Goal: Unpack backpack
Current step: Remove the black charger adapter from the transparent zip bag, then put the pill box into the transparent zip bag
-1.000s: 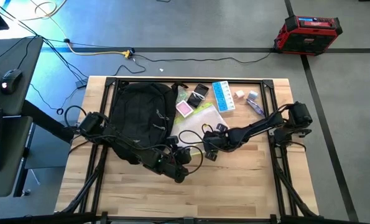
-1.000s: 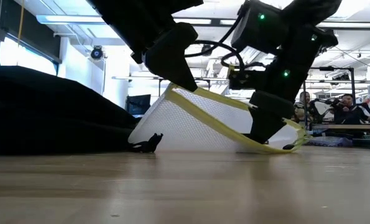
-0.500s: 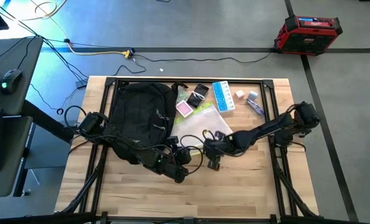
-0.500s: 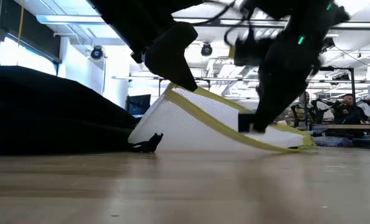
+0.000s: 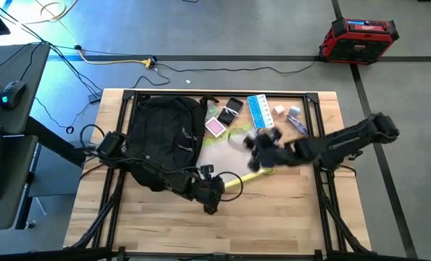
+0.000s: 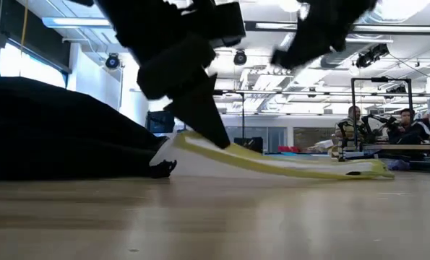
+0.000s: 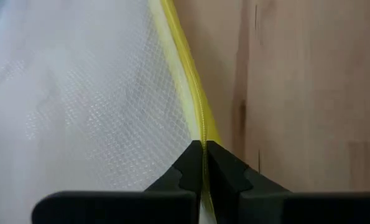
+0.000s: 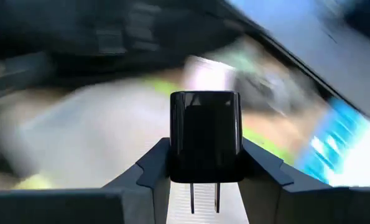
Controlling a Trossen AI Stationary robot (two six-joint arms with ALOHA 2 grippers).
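Note:
The black backpack (image 5: 161,134) lies flat on the table's left half and shows as a dark mound in the low view (image 6: 48,130). A white mesh pouch with a yellow edge (image 5: 233,148) lies beside it. My left gripper (image 5: 215,190) (image 7: 203,155) is at the pouch's near corner, shut on its edge. My right gripper (image 5: 261,141) (image 8: 204,140) hovers above the pouch, blurred, shut on a small black plug adapter (image 8: 204,134). My left gripper pinches the pouch's yellow edge strip (image 7: 200,127) between its two fingers, the strip running along them. That corner is held a little above the table (image 6: 200,141); the pouch slopes down from it, and its other end (image 6: 359,170) rests on the wood. My right gripper pinches the black adapter by two opposite side faces (image 8: 175,137). Its two metal prongs (image 8: 203,199) point back between the fingers toward the wrist. The adapter is lifted clear of the table and the pouch.
Small items lie along the far edge: a pink pack (image 5: 215,127), a dark flat item (image 5: 233,107), a blue pill box (image 5: 259,111) and small white pieces (image 5: 279,110). Bare wood fills the near half (image 5: 273,210). People sit in the room beyond (image 6: 402,126).
My right gripper has risen well clear of the pouch. The pouch, earlier propped up steeply between both grippers, has sunk flatter, with its right end now on the table. My left gripper has kept its hold on the edge.

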